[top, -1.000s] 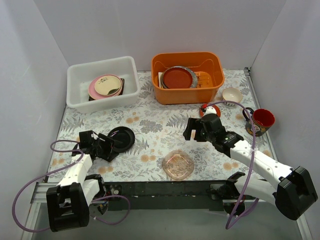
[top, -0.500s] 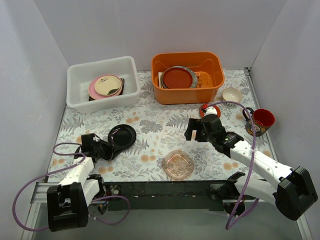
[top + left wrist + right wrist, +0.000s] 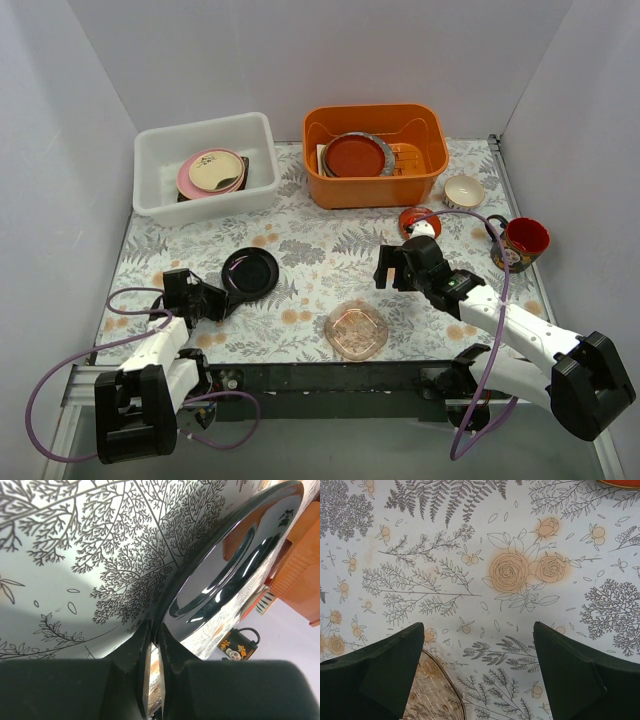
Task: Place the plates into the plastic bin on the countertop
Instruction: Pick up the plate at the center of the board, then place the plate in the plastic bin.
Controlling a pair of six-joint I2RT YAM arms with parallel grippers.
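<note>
Left gripper [image 3: 155, 630] pinched shut on the near rim of the black plate [image 3: 250, 272], on the countertop [image 3: 320, 240] in front of the plastic bin [image 3: 152, 190], well apart. Keep pinch firm; lift high enough to clear the bin's front wall. Right gripper [image 3: 478, 627] gapes wide, empty, far right of bin.

Left wrist view: the black plate [image 3: 225, 575] just reaches the top edge of the frame. Where my left gripper [image 3: 152, 630] pinches its near rim, the contact is lost in dark blur. The orange tub [image 3: 300, 580] is cut by the right edge.

Right wrist view: the pink glass plate [image 3: 437, 690] is cut by the bottom edge and sits partly behind one finger of my right gripper [image 3: 478, 625]. An orange-red sliver [image 3: 620, 482] at the top right is unidentifiable.

Overhead: my right arm [image 3: 500, 315] partly covers the small red plate [image 3: 408, 216]. In the plastic bin [image 3: 205, 127], a dark dish [image 3: 250, 163] shows only corners beneath the pink plate [image 3: 186, 178].
</note>
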